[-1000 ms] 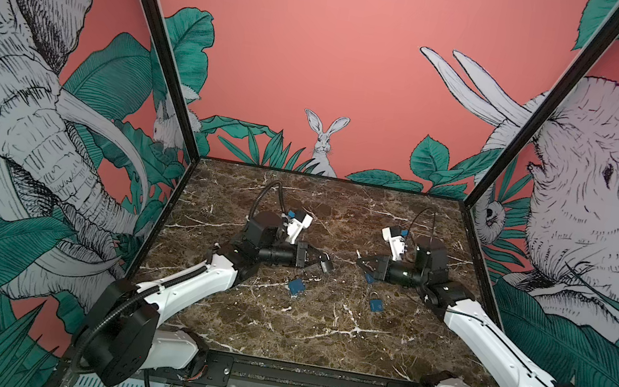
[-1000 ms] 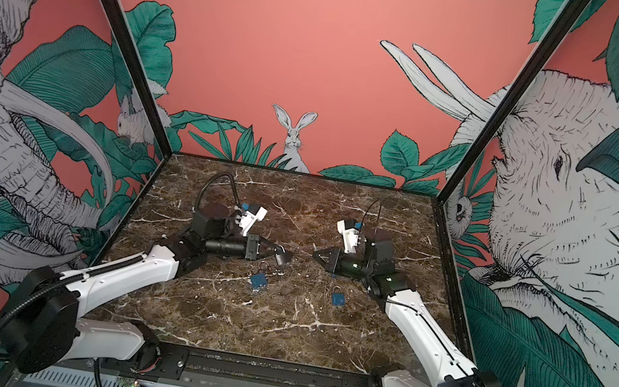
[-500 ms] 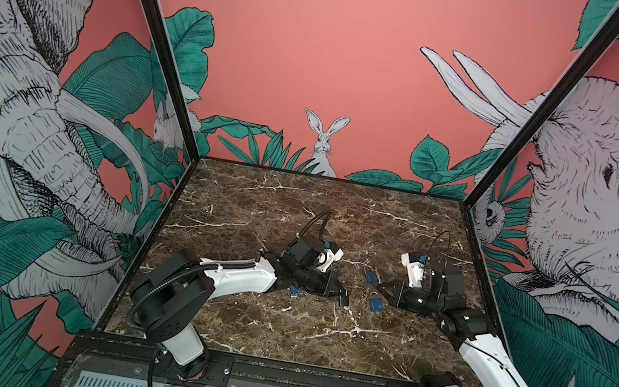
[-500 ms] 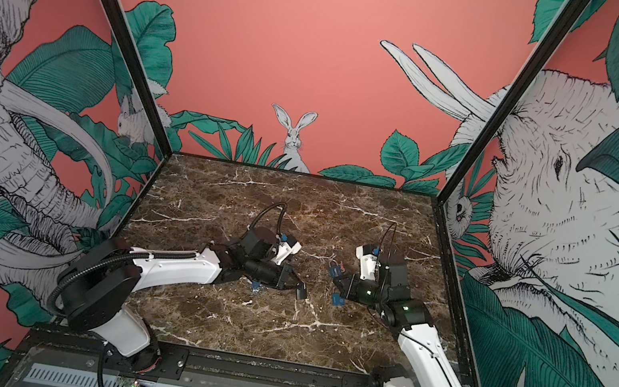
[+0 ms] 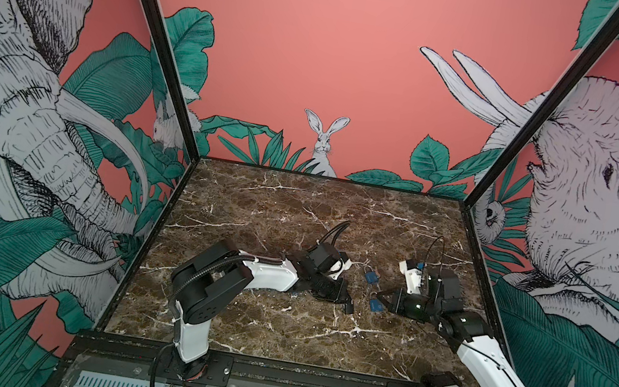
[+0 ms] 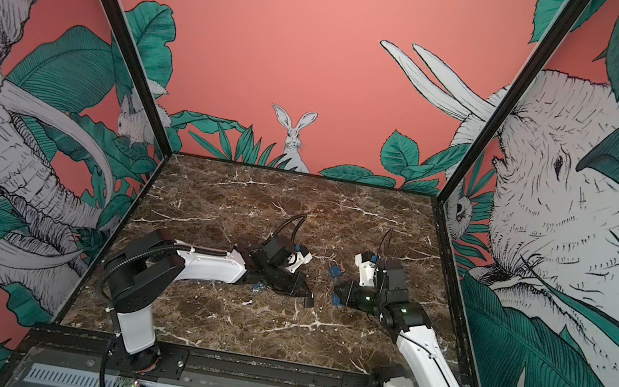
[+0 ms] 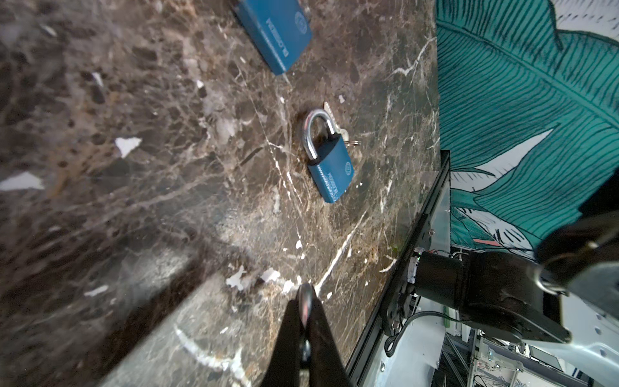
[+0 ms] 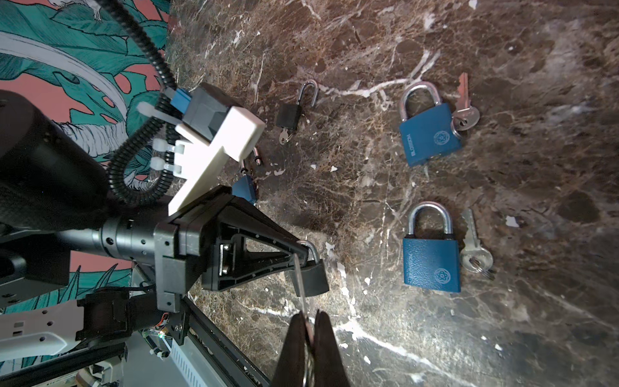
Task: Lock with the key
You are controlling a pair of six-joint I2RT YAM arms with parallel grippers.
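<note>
1. Currently, found left gripper (image 8: 303, 255) pinched fully shut on the shackle of a small black padlock (image 8: 313, 279), slightly right of table centre, near half
2. Found right gripper (image 8: 311, 323) clamped shut on the key (image 8: 300, 288); blade aimed left, tip a little short of that padlock; not inserted
3. Noted blue padlock (image 8: 430, 259) flat on marble table (image 8: 536, 50) just far of the gripper tips, shackle closed, loose key (image 8: 475, 259) just beside; second blue padlock (image 8: 430, 135) farther off, ringed key (image 8: 465, 117) touching it
4. Noted spare black padlock (image 8: 291, 115) apart from the blue ones, shackle open, small key (image 8: 284, 137) in its base
</note>
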